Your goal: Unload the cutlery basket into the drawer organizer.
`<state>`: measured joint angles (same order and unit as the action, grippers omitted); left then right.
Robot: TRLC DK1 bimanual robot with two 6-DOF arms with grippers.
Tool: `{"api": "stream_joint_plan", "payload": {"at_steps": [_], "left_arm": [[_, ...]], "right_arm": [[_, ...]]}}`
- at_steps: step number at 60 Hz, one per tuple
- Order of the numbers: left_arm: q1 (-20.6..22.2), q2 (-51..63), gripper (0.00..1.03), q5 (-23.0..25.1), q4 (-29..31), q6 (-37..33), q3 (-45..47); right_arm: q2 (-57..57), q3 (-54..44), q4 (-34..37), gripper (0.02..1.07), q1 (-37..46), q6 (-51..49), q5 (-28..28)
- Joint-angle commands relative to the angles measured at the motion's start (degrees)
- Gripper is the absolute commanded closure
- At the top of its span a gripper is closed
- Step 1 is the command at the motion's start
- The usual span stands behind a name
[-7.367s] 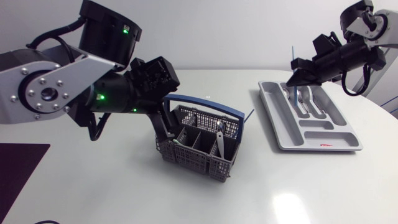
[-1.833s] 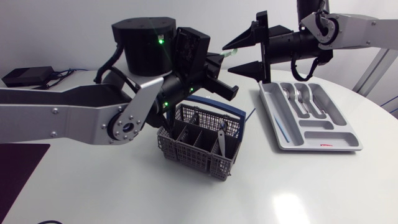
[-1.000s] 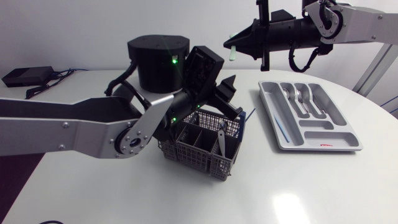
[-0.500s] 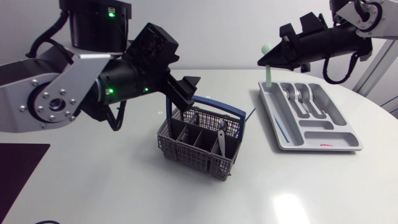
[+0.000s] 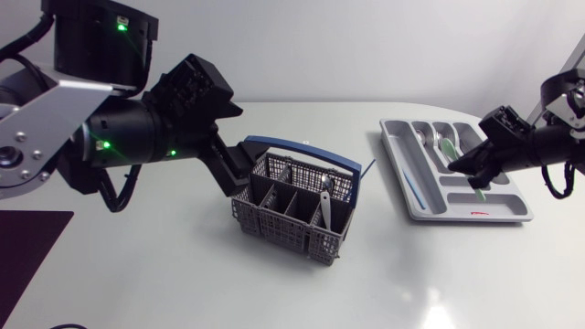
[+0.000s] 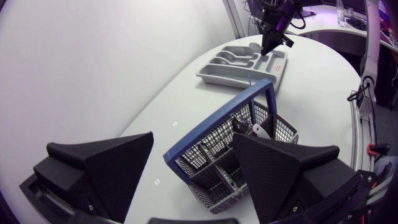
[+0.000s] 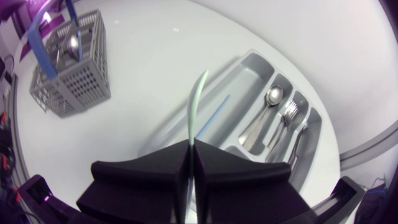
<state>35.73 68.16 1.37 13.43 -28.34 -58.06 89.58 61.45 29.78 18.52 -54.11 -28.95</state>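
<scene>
Left arm: comes in from the left side of the head view and hangs over the white surface [image 5: 183,274], just beside the basket's left end.
Left fingers [image 6: 115,165]: spread wide with nothing between them. In the wrist view the basket shows ahead through the gap.
Cutlery basket [image 5: 294,206]: grey mesh, upright near the middle of the surface, its blue handle [image 5: 302,150] raised over the top. The inside is split into compartments. One silver utensil [image 5: 324,196] stands in a compartment at the right end; other metal pieces show further back, too small to name.
Right arm: comes in from the right side and hangs over the organizer.
Right fingers [image 7: 189,152]: pressed together on the handle of a thin pale green utensil [image 7: 198,106], which sticks out ahead of the tips. I cannot tell whether its far end touches the tray.
Drawer organizer [image 5: 407,206]: grey tray on the right part of the surface, well apart from the basket.
Organizer contents: spoons [image 7: 264,112] and forks [image 7: 287,118] lie in neighbouring long slots. A thin blue stick [image 5: 413,189] lies in the long slot on the side nearest the basket.
Green utensil vs. organizer: in the right wrist view it runs across the blue stick's slot and over its edge.
</scene>
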Motion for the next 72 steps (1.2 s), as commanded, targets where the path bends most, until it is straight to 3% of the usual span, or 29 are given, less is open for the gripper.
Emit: {"api": "stream_joint_plan", "payload": {"at_steps": [1, 4, 12, 16, 24, 31, 53, 63, 66, 72], "left_arm": [[-0.1, -2.2, 0.14, 1.2, 1.7, -1.9, 1.6], [0.1, -2.9, 0.14, 1.7, 2.7, -2.2, 2.4], [2.2, -3.0, 0.14, 2.8, 4.9, -3.1, 3.7], [4.2, -3.0, 0.14, 2.9, 5.9, -3.5, 4.2], [7.3, -2.2, 0.14, 3.9, 7.0, -3.3, 5.6], [8.7, -1.4, 0.15, 4.6, 7.1, -2.5, 6.3], [12.6, 1.7, 0.15, 5.2, 7.0, 0.5, 6.6], [13.1, 2.3, 0.15, 5.2, 6.4, 1.5, 6.8], [13.5, 2.6, 0.15, 5.2, 6.1, 1.8, 6.9], [14.0, 3.5, 0.15, 5.2, 5.7, 2.0, 7.0]], "right_arm": [[-1.4, -3.8, -2.1, 1.01, 3.0, -13.6, 1.0], [-0.5, -5.5, -3.1, 1.01, 5.5, -22.1, 1.2], [1.5, -9.1, -9.0, 1.01, 10.2, -33.6, 1.5], [2.8, -11.9, -15.0, 1.01, 12.3, -39.2, 1.5], [6.1, -12.8, -16.7, 1.01, 15.1, -48.4, 2.7], [7.6, -15.1, -20.3, 1.01, 15.9, -53.3, 4.1], [12.8, -19.4, -40.9, 1.01, 14.7, -57.6, 8.6], [13.5, -20.0, -43.6, 1.01, 14.2, -59.2, 8.6], [13.6, -21.2, -46.9, 0.93, 14.0, -59.1, 8.3], [12.2, -22.6, -49.0, 0.60, 13.9, -57.4, 7.8]]}}
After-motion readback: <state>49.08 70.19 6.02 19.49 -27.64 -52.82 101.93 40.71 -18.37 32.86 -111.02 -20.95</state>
